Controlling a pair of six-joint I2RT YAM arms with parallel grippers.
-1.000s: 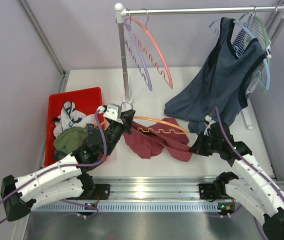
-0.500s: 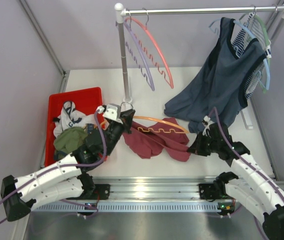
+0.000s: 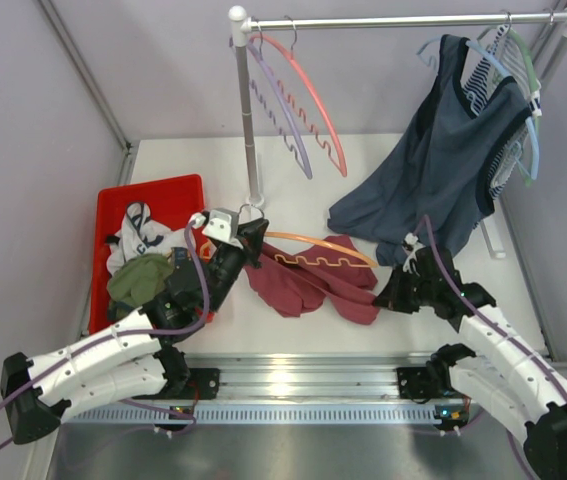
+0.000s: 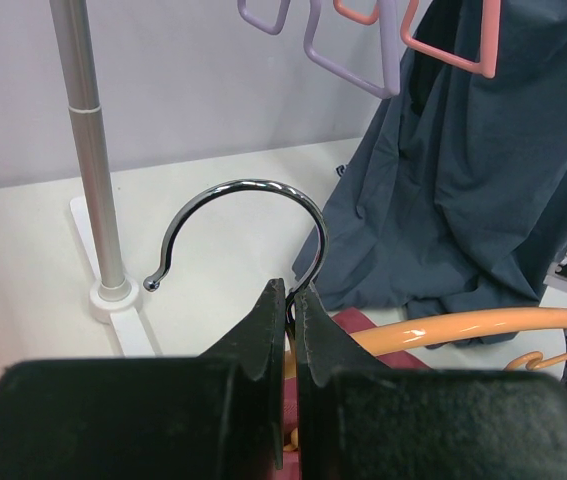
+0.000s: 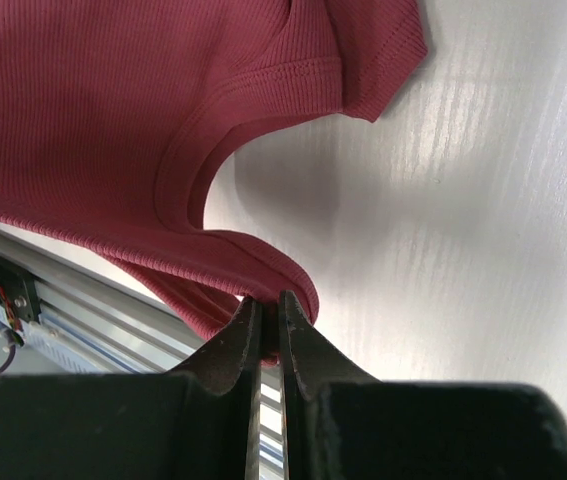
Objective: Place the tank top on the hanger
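While the overhead camera takes in the whole table [image 3: 293, 170], only the wrist cameras show what each pair of jaws is doing. From the left wrist, the left gripper [image 4: 288, 300] is clenched on the neck of the hanger [image 4: 463, 326], just below its metal hook [image 4: 243, 190]. From above, only the fingertips show at the base of the hook. The right wrist view shows the right gripper [image 5: 263, 305] pinched shut on a stitched edge of the tank top [image 3: 303, 290], a detail too small to read from overhead.

Only the top view gives the layout. The tank top lies crumpled on the table between the two arms, with the hanger's wavy lower bar held up in the air across it. The left wrist view adds the rail's upright pole [image 4: 88, 150], standing close behind the hook.

Counted: two arms, two grippers, one tank top and one orange hanger. One pink-red hanger [image 3: 308, 100] and one lilac hanger [image 3: 281, 115] hang at the rail's left end. At the right end there seem to be three or four more hangers, though they overlap too much to be sure. One of them carries a dark blue-grey top [image 3: 433, 170]. One red bin [image 3: 153, 195] at the left holds an olive green garment [image 3: 141, 278] and a white patterned one [image 3: 143, 235].
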